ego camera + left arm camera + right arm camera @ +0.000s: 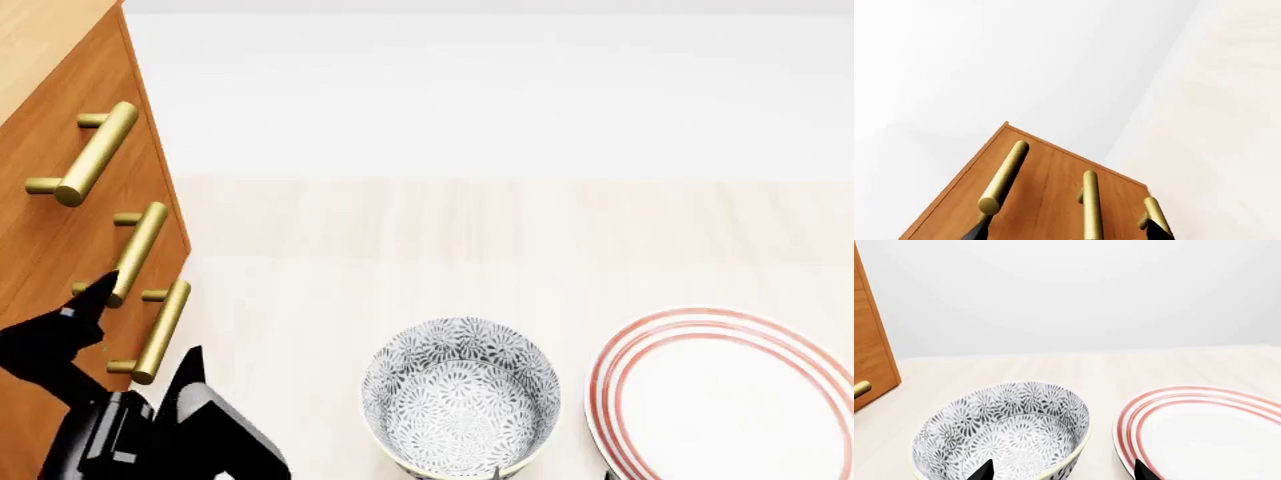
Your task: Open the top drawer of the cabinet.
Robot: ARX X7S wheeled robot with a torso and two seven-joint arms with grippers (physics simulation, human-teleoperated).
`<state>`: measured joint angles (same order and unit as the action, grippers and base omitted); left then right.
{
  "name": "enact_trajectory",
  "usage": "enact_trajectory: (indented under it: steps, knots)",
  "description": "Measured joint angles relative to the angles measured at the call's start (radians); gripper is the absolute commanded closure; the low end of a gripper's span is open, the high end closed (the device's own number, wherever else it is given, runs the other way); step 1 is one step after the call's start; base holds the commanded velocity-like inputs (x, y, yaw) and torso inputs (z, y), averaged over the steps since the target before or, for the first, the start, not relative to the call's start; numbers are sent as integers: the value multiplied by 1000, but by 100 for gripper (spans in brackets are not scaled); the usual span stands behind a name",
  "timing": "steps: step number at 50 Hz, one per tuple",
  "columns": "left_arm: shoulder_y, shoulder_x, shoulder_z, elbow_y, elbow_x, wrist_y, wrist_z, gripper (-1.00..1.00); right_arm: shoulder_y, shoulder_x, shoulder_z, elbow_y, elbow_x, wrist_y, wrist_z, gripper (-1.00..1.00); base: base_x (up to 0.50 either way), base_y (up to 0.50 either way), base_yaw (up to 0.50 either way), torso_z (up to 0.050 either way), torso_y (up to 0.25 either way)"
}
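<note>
The orange-brown cabinet (34, 250) stands at the left of the head view, with three brass bar handles on its front. The top drawer (131, 150) carries the uppermost handle (83, 155) and looks shut flush. My left gripper (147, 322) is open low in front of the cabinet, its black fingertips near the middle and bottom handles, below the top one. In the left wrist view the top drawer's handle (1004, 177) is just past one fingertip (977, 231). Nothing sits between that gripper's (1067, 235) jaws. My right gripper (1062, 472) is open above the table.
A patterned black-and-white bowl (461, 395) and a red-striped white plate (734, 395) sit on the pale wooden table (467, 240) to the right of the cabinet. The right gripper's fingertips hang over the bowl (1004, 432) and the plate's rim (1201, 430). A white wall stands behind.
</note>
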<state>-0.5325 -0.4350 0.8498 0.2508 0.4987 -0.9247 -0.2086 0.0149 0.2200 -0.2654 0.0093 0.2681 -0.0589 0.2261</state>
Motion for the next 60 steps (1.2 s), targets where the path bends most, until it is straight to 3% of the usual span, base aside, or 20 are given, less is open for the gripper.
enact_trajectory:
  steps: [32, 60]
  knots:
    - [-170, -100, 133, -22, 169, -112, 124, -100, 1, 9, -18, 8, 10, -8, 8, -100, 0, 0, 0, 0, 0]
    - [-249, -137, 119, -43, 152, -91, 191, -100, 5, 18, -29, 5, 22, -5, 19, -100, 0, 0, 0, 0, 0]
